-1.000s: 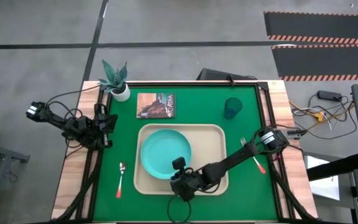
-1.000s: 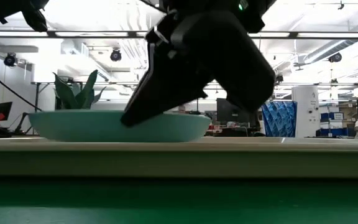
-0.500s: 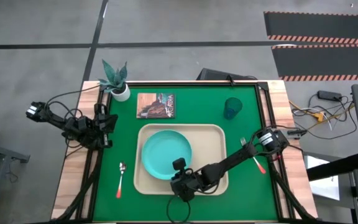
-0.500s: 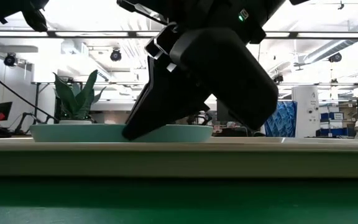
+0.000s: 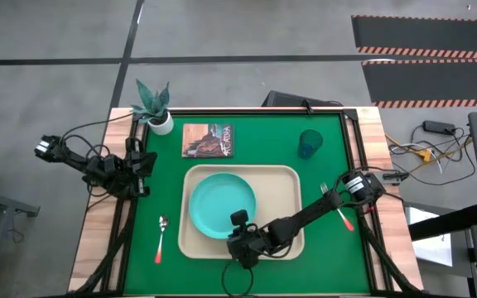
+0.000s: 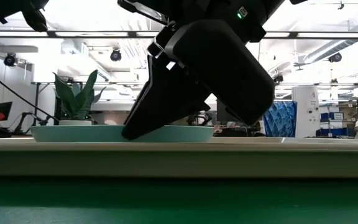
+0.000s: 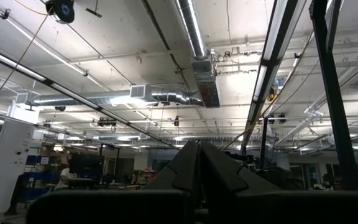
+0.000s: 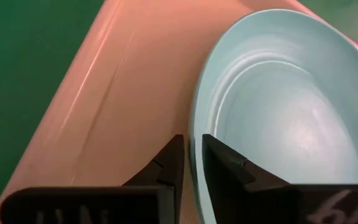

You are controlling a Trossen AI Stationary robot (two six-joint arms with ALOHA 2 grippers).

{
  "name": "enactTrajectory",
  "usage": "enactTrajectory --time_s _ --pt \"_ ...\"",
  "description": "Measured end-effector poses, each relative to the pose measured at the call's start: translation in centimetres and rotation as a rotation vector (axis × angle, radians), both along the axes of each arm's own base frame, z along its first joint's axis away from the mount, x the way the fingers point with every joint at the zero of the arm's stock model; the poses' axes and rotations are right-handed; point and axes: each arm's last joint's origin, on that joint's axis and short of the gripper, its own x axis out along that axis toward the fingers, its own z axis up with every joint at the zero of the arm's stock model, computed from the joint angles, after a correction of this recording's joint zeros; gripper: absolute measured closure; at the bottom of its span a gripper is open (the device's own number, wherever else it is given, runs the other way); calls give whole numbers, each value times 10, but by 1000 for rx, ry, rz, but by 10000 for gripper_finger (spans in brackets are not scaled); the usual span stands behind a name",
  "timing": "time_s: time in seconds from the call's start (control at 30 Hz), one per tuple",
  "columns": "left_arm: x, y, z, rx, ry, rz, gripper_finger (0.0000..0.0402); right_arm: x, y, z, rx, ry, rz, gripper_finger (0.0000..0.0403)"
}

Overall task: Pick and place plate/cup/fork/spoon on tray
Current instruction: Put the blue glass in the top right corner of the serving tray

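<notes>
The beige tray (image 5: 281,184) holds 1 turquoise plate (image 5: 220,203), lying flat in its left half. The right gripper (image 8: 191,163) straddles the plate's near rim, its 2 fingers (image 8: 169,163) narrowly parted, one on each side of the rim.

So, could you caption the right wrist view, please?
Right gripper fingers astride the turquoise plate rim, on the beige tray.

I am seeing my green counter (image 5: 280,178) carrying: tray (image 5: 284,211), cup (image 5: 310,143), picture card (image 5: 208,140), potted plant (image 5: 155,106), spoon (image 5: 161,237), fork (image 5: 338,209).
</notes>
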Motion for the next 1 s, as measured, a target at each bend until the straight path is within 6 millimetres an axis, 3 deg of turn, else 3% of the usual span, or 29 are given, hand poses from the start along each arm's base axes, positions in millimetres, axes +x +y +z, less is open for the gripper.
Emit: enactTrajectory --time_s 0.43,1.0 --pt "0 0 0 0 -1 0 398 -1 -1 12 25 -26 -13 317" --pt "0 0 0 -1 -4 1 398 -28 -12 82 160 -24 -89 317"
